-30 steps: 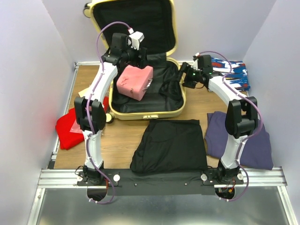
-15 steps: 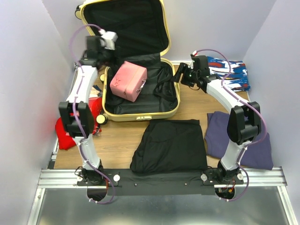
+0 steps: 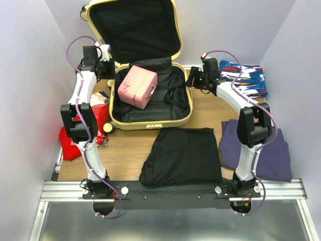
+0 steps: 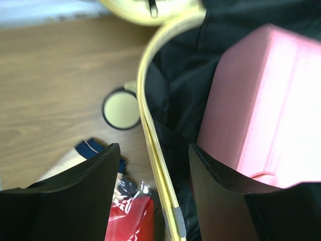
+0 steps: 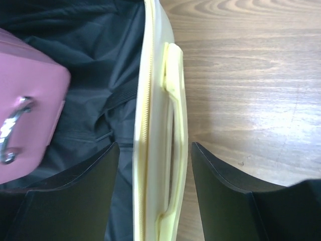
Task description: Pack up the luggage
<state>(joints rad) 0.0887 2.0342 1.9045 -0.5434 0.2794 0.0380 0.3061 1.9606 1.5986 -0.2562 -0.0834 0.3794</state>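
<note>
**Ana:** The large pale-yellow hard-shell suitcase (image 3: 150,123) lies open at the far middle of the wooden table (image 3: 210,113). Its lid stands up against the back wall, with black lining showing.

**Ben:** Inside the base, towards the left, a pink box-shaped pouch (image 3: 137,86) sits tilted on that lining.

**Ana:** The left gripper (image 3: 106,69) is at the suitcase's left wall. On its wrist camera the gripper (image 4: 154,150) has its jaws apart. The yellow rim (image 4: 150,125) runs up between them, and neither finger visibly touches it.

**Ben:** The pink pouch (image 4: 261,100) fills the right of that view. A small cream wheel with a black rim (image 4: 120,109) rests on the wood just outside the wall.

**Ana:** The right gripper (image 3: 193,80) is at the opposite wall. Seen from its wrist, the gripper (image 5: 154,148) is open too. It straddles the rim (image 5: 150,100) and the moulded side handle (image 5: 176,125), gripping nothing.

**Ben:** The pouch (image 5: 25,95) peeks in at the left of that view, metal pull and all.

**Ana:** A folded black garment (image 3: 183,155) lies just in front of the suitcase. A purple garment (image 3: 268,150) lies to the right, under the right arm.

**Ben:** A red garment (image 3: 70,138) sits by the left arm, and a blue, white and red patterned cloth (image 3: 246,75) lies at the far right.
</note>
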